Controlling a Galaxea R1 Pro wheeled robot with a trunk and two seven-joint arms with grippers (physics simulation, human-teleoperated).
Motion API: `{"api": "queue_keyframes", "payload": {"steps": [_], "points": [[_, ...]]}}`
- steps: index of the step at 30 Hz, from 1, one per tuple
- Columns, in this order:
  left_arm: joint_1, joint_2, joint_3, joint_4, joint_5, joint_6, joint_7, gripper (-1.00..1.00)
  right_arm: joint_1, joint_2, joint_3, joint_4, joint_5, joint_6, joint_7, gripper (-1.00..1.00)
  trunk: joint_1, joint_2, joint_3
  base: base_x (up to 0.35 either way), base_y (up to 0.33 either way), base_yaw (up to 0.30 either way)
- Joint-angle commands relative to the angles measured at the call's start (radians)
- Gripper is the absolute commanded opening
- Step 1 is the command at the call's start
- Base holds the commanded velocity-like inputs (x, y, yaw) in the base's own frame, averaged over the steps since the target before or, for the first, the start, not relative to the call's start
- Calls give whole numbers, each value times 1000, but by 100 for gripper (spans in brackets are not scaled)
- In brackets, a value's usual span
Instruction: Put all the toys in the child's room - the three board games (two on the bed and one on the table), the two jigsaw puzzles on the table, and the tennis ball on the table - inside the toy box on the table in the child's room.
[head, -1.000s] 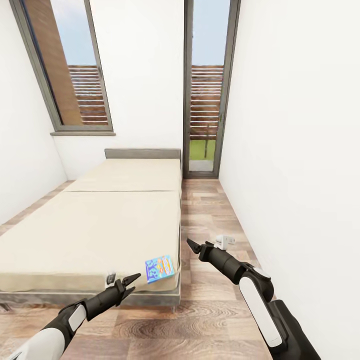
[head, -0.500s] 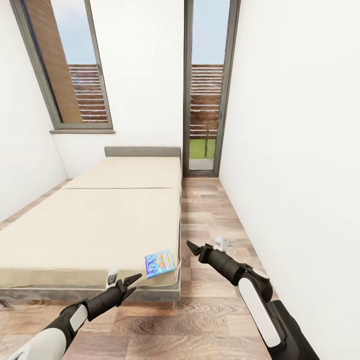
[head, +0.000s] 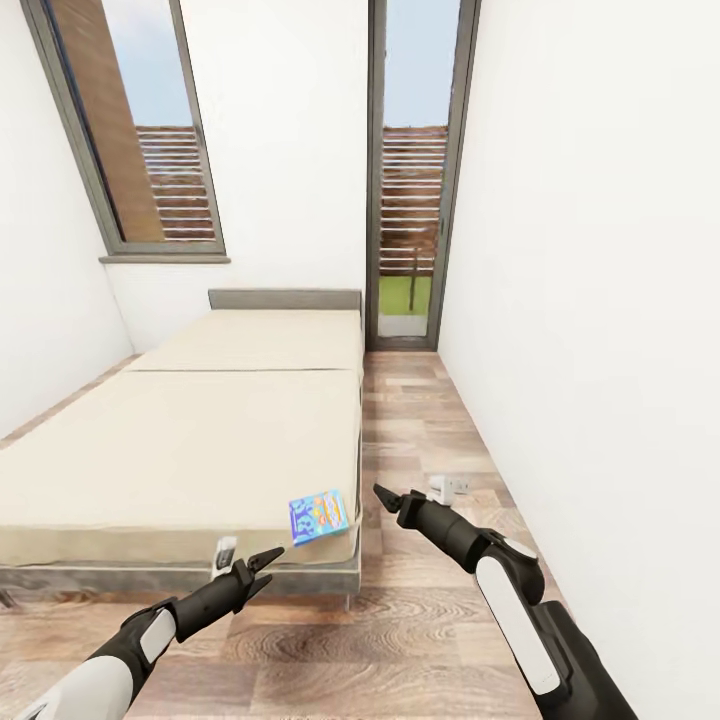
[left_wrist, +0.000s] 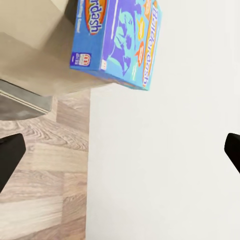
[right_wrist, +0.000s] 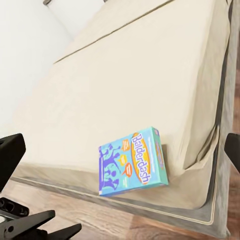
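A small blue board game (head: 318, 515) lies on the near right corner of the bed (head: 200, 440), overhanging the mattress edge a little. Its cartoon print fills part of the left wrist view (left_wrist: 117, 42), and the right wrist view catches it (right_wrist: 132, 165) on the beige mattress (right_wrist: 125, 90). My left gripper (head: 272, 564) hovers open just in front of the bed's foot, left of and below the box. My right gripper (head: 382, 498) is open over the floor, right of the box. Both are empty. The table and toy box are out of view.
A wood-plank aisle (head: 420, 430) runs between the bed and the white right wall (head: 600, 350) towards a tall glass door (head: 410, 200). A small white object (head: 448, 487) near the right gripper is that arm's wrist camera. Another small white item (head: 224, 551) is the left arm's wrist camera.
The whole view has shifted a little: the bed and the blue box now sit slightly higher in the picture. Both arms keep the same pose, grippers still open.
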Motion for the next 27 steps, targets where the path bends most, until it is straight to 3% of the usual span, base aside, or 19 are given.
{"api": "queue_keyframes", "payload": {"steps": [1, 11, 27], "points": [[-1, 0, 7, 0, -5, 10, -4, 100, -1, 0, 0, 0, -2, 4, 1, 100, 4, -8, -4, 0, 0, 0], [-1, 0, 7, 0, -8, 8, -18, 100, -1, 0, -1, 6, -2, 4, 0, 100, 42, -78, -35, 0, 0, 0], [-1, 0, 5, 0, -9, 10, -21, 100, -1, 0, -1, 9, -2, 4, 1, 100, 42, -78, -35, 1, 0, 0]]}}
